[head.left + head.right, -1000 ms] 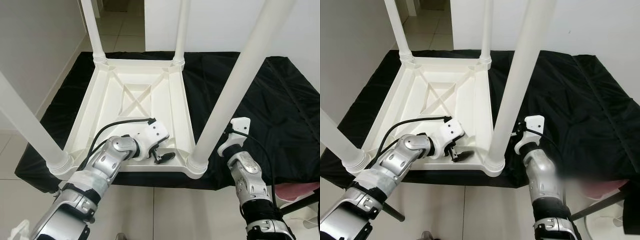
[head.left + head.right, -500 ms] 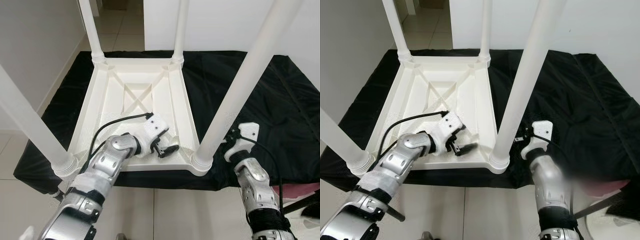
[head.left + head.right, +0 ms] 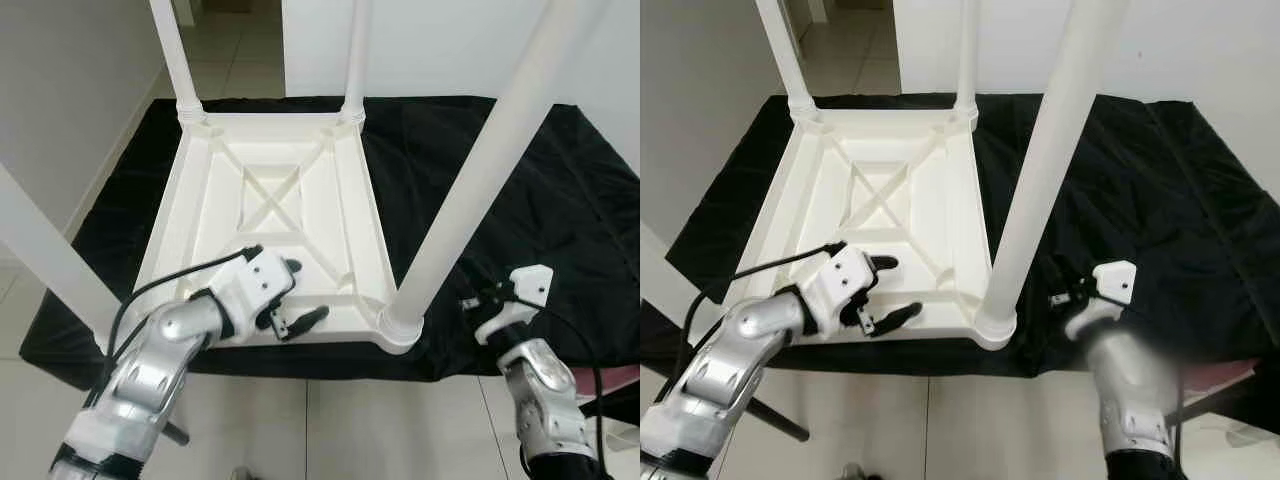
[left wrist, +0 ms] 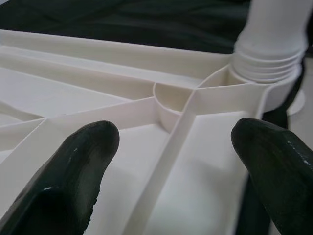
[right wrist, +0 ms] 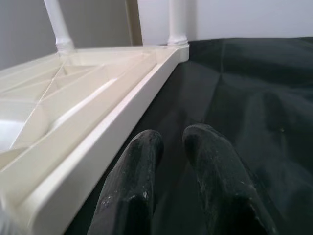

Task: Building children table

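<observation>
Left end effector (image 3: 297,320) has withdrawn toward the near rim of the inverted children table (image 3: 270,190), fingers wide apart, empty; right end effector (image 3: 478,296) nearly closed, empty, beside the near-right leg (image 3: 480,170); assembly appears complete.

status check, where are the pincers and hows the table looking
Left pincer open over the near rim of the upturned white table. Right pincer near shut, empty, over the black cloth beside it. All four legs stand up.
</observation>
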`<state>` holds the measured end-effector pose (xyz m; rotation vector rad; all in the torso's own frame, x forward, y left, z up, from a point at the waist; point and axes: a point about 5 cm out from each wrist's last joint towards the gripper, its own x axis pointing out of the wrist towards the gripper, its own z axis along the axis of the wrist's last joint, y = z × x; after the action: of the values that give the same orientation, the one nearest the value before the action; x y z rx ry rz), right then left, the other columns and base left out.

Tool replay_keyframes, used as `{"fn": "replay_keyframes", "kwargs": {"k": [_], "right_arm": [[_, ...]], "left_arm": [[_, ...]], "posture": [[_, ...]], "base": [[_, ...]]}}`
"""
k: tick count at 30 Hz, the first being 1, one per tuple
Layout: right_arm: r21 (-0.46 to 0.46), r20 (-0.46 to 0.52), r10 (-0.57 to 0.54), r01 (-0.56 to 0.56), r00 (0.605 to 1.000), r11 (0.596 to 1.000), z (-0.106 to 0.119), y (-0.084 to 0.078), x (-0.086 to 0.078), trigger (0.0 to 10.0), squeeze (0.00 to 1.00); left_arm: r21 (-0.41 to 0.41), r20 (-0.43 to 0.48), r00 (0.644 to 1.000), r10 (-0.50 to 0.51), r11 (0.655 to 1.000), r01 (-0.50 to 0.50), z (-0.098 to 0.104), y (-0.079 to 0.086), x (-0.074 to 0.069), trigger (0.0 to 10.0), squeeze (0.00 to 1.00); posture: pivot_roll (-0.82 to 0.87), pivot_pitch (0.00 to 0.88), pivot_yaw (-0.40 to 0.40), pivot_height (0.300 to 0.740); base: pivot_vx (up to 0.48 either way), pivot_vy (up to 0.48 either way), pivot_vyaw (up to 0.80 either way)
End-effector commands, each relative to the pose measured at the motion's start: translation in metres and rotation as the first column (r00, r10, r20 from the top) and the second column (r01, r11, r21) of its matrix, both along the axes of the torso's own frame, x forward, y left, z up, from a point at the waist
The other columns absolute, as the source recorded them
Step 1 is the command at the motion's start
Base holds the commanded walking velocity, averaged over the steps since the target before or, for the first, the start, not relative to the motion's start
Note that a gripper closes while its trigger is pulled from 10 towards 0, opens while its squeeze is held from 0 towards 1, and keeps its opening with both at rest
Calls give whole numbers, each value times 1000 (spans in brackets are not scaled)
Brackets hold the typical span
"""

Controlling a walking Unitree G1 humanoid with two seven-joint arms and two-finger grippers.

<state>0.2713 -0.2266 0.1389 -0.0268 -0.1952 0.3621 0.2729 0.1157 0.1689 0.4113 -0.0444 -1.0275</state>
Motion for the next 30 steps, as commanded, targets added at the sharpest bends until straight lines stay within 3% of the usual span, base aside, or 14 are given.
{"fn": "replay_keyframes", "kwargs": {"k": [1,4,9,14,15,16,20,23,30], "right_arm": [[-7,-27,37,-37,999,999,-2,0,-4,10000,0],[-85,-76,155,-161,985,983,-1,-2,-16,10000,0],[-123,-170,302,-325,938,938,-3,-3,-33,10000,0],[-139,-234,393,-430,889,892,1,-9,-46,10000,0],[-119,-254,421,-461,871,880,2,-9,-49,10000,400],[-86,-275,469,-507,839,857,6,-7,-52,10000,1000],[-74,-266,512,-547,817,834,14,-3,-52,10000,1000],[-32,-273,567,-597,777,802,21,2,-53,10000,1000],[-95,-263,555,-593,789,799,27,4,-51,10000,1000]], "left_arm": [[7,-17,1000,-13,1000,13,2,5,-3,10000,0],[-44,-23,999,33,998,-34,9,17,-9,10000,0],[-101,-46,998,32,994,-37,17,21,-18,10000,0],[-86,-66,998,9,996,-15,16,22,-29,10000,0],[-79,-69,998,8,997,-14,15,22,-31,10000,0],[-73,-73,997,10,997,-16,15,22,-32,10000,0],[-67,-90,996,1,998,-7,15,21,-35,10000,0],[-49,-120,992,-26,999,20,13,18,-40,10000,0],[-37,-148,988,-32,999,27,10,17,-44,10000,0]], "posture": [[-3,82,10,740],[-3,76,10,740],[3,75,2,740],[8,76,0,740],[7,73,0,740],[7,73,0,740],[5,70,0,740],[10,65,-2,740],[12,59,-4,740]], "base": [[0,0,0],[0,0,0],[0,0,0],[0,0,0],[0,0,0],[0,0,0],[0,0,0],[0,0,0],[0,0,0]]}}
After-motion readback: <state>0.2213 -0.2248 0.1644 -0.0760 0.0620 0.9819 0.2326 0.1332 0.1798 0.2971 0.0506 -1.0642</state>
